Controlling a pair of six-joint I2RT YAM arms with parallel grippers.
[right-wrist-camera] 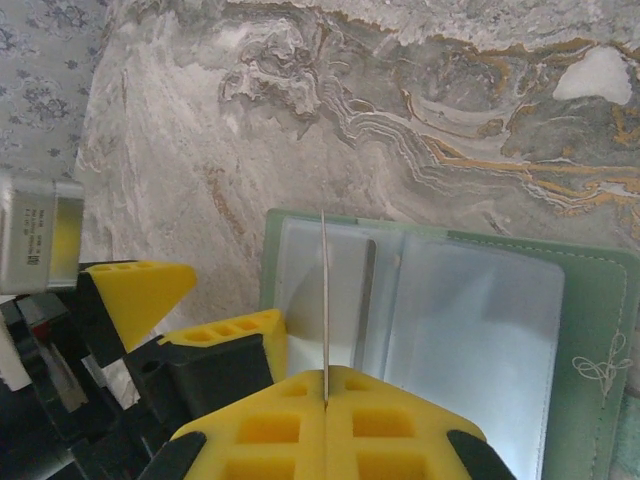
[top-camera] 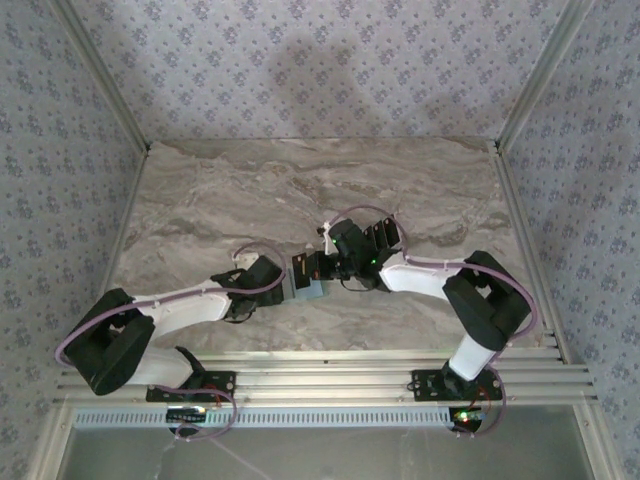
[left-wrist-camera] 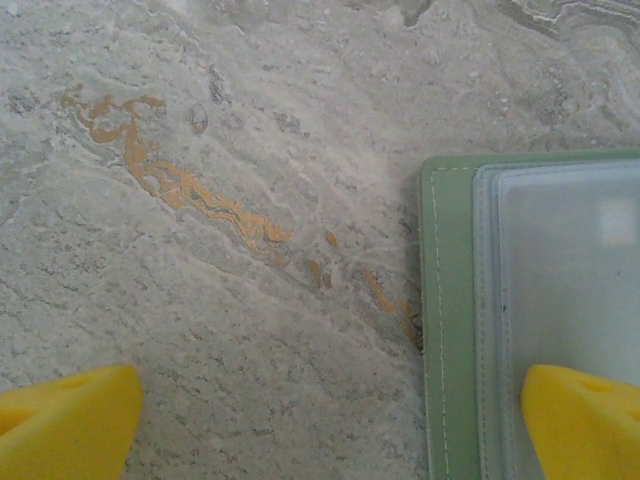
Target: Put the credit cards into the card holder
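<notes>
The sage-green card holder (right-wrist-camera: 590, 300) lies open on the marble, its clear plastic sleeves facing up; it also shows in the top view (top-camera: 316, 293). My right gripper (right-wrist-camera: 325, 385) is shut on a thin credit card (right-wrist-camera: 325, 290), seen edge-on and standing upright over the holder's left sleeve. My left gripper (left-wrist-camera: 330, 420) is open wide just above the table. One of its yellow fingertips (left-wrist-camera: 580, 420) is over the holder's (left-wrist-camera: 450, 300) clear sleeve, the other is over bare marble. In the top view both grippers, left (top-camera: 254, 290) and right (top-camera: 325, 268), meet over the holder at the table's near centre.
The marble tabletop (top-camera: 300, 190) stretches away behind the grippers. Patterned walls with metal rails (top-camera: 525, 110) close it in at the sides and back. A slatted metal rail (top-camera: 320, 372) runs along the near edge by the arm bases.
</notes>
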